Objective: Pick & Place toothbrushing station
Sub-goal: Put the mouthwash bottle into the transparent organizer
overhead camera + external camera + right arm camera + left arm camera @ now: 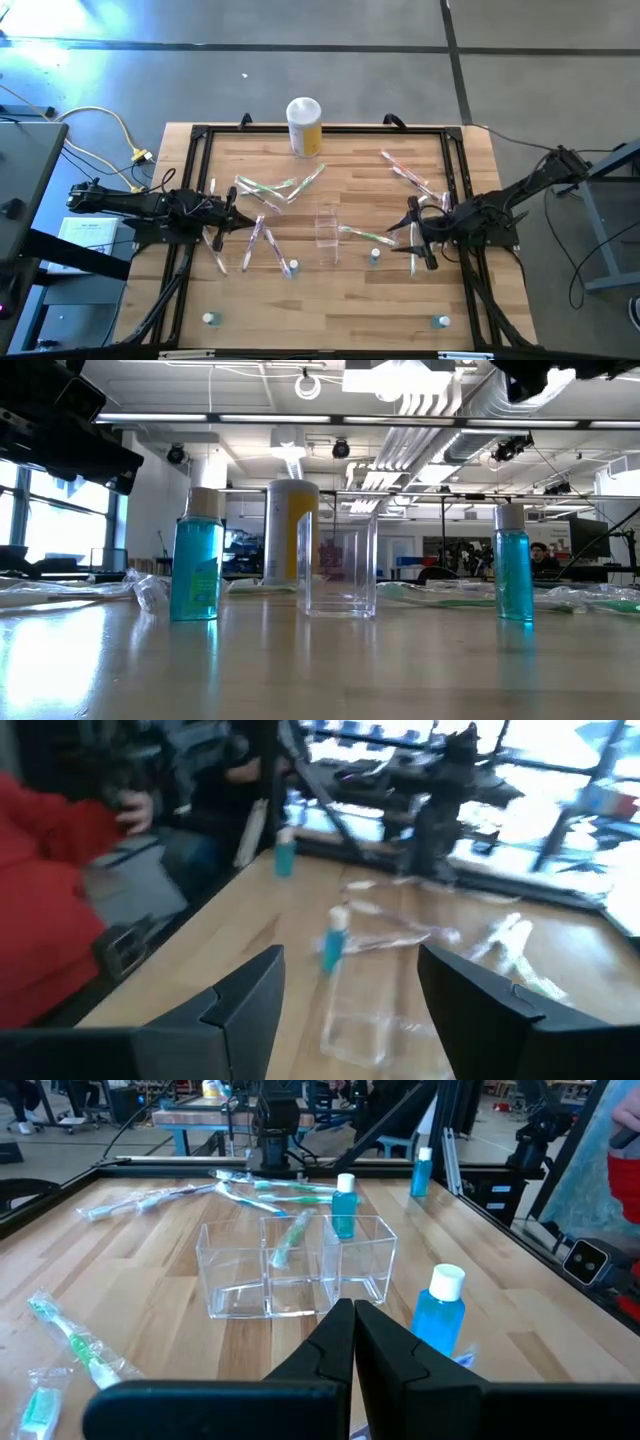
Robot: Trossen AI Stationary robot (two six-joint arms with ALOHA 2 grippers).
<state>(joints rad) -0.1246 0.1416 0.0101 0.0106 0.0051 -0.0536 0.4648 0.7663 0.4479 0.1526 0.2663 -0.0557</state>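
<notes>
Left gripper (352, 1342) jaws together, right gripper (345, 995) jaws apart.

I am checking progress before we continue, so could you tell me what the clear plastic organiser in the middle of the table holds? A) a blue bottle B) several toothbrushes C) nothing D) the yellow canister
C: the clear plastic organiser shows bare compartments, while wrapped translucent toothbrushes lie scattered on the wooden table.

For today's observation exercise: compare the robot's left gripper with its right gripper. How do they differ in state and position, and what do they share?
The left gripper has its fingers pressed shut; the right gripper stands partly open. In the high view, the left gripper sits at the table's left side and the right gripper at its right, either side of the clear cup. Both are dark, two-fingered, empty, and aimed at the cup.
</notes>
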